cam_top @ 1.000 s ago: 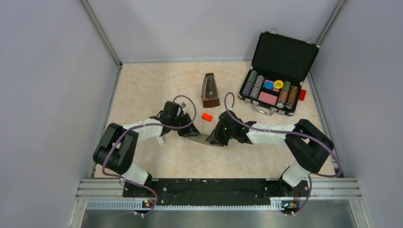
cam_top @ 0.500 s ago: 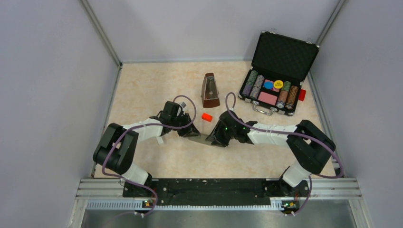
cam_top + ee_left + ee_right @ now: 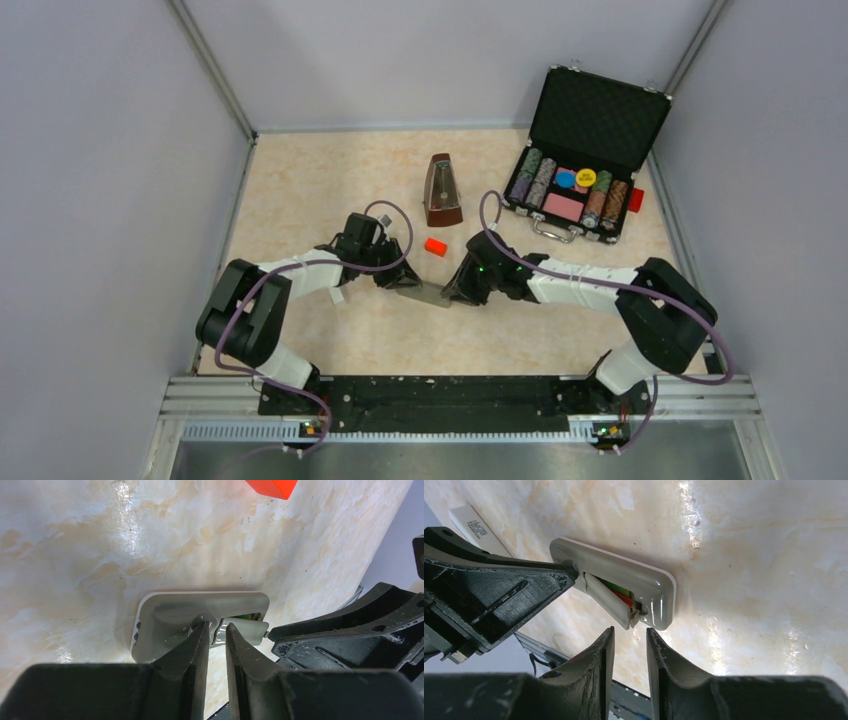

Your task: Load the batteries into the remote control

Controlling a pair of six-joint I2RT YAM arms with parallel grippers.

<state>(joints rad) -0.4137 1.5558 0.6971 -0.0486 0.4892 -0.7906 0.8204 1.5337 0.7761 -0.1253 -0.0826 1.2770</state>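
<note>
The grey remote control (image 3: 424, 292) lies flat on the table between my two grippers. Its cover (image 3: 606, 600) sits tilted over the recess, where the green battery (image 3: 611, 586) and the red-orange battery (image 3: 624, 599) show beneath it. My left gripper (image 3: 216, 627) stands on the remote with its tips at the cover's inner edge, jaws a narrow gap apart and nothing between them. My right gripper (image 3: 629, 632) hovers just short of the remote's other end, by the cover's raised end, open and empty. In the left wrist view the cover (image 3: 245, 630) hides all but a green sliver (image 3: 248, 615).
A red-orange block (image 3: 435, 245) lies just behind the remote. A brown metronome (image 3: 441, 190) stands further back. An open black case of poker chips (image 3: 575, 195) sits at the back right. A slim white bar (image 3: 337, 293) lies under the left arm.
The right arm has shifted slightly to the right and its jaws have barely changed. The left gripper and the remote have not moved.
</note>
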